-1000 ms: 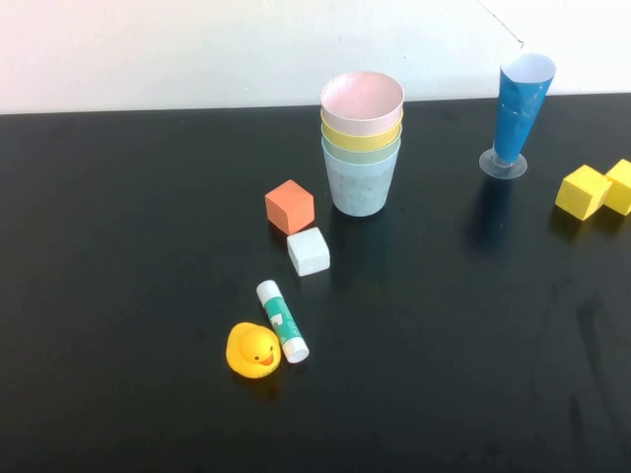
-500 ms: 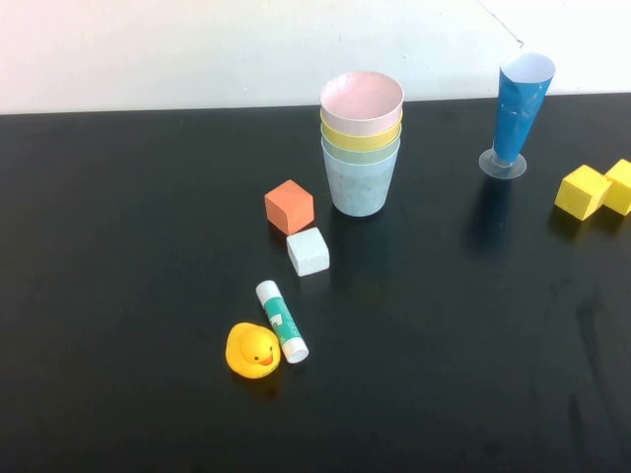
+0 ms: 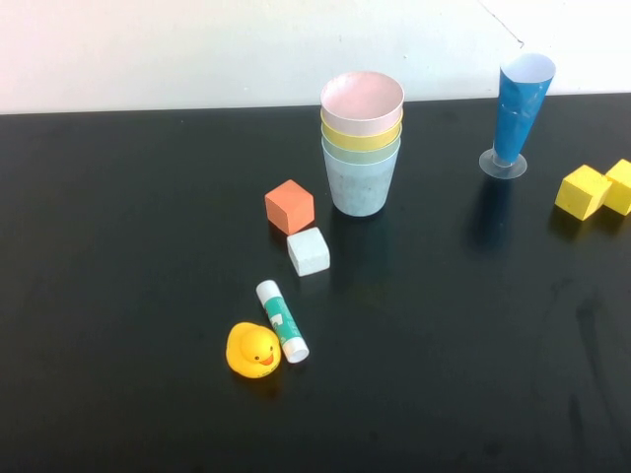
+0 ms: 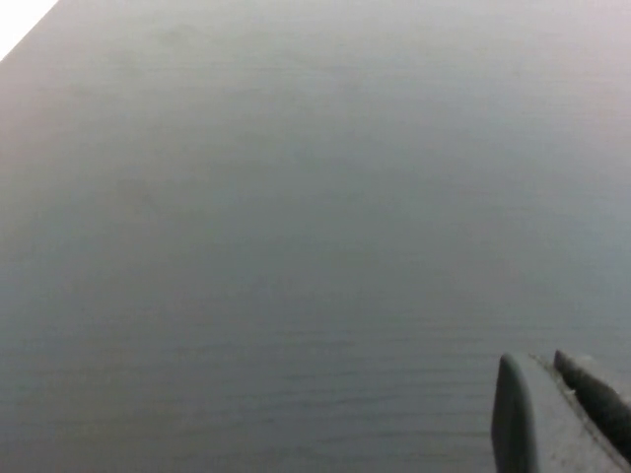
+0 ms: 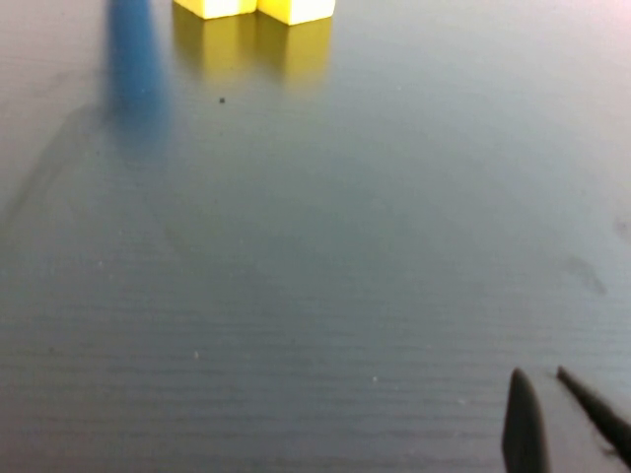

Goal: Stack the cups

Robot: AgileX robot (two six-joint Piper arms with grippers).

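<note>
The four cups (image 3: 362, 148) stand nested upright in one stack at the back of the table (image 3: 118, 296), pink inside yellow, green and light blue, just beside the orange cube (image 3: 290, 206). My left gripper (image 4: 562, 414) hovers over bare table with its fingers pressed nearly together; my right gripper (image 5: 562, 419), fingers likewise close, faces the yellow blocks (image 5: 254, 8) and appears nearer the stack. Both are empty; the stacking looks complete.

Four cups (image 3: 362, 148), four blocks (image 3: 290, 206), one duck (image 3: 252, 350).
</note>
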